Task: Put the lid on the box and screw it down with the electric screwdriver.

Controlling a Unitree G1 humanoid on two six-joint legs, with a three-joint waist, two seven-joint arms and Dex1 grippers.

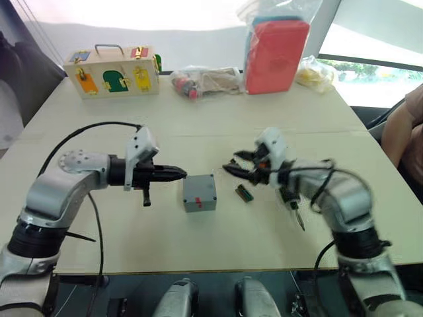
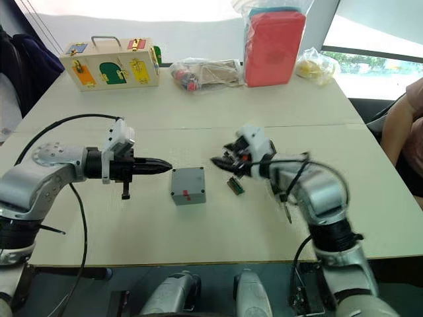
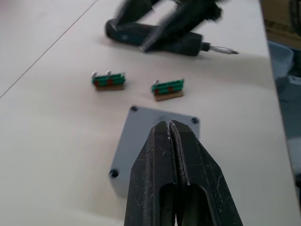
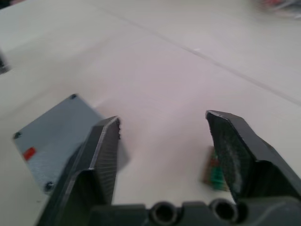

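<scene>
The grey box (image 1: pixel 199 193) stands at the table's middle with a red mark on its near side. The lid (image 3: pixel 136 129), a flat grey face with holes in its corners, sits on top of it. My left gripper (image 1: pixel 180 174) is shut and empty, its tip just left of the box. To the right of the box my right gripper (image 1: pixel 231 165) hovers open with nothing between its fingers. The black electric screwdriver (image 3: pixel 188 44) lies on the table under my right wrist. Its metal bit (image 1: pixel 299 221) points toward me.
Two small green terminal blocks (image 3: pixel 109 81) (image 3: pixel 168 88) lie right of the box. Along the far edge stand a wooden case with coloured doors (image 1: pixel 112 71), a bag of parts (image 1: pixel 205 80), a red pouch in plastic (image 1: pixel 276 56) and a yellow bag (image 1: pixel 316 74). A person's arm (image 1: pixel 403 135) is at the right.
</scene>
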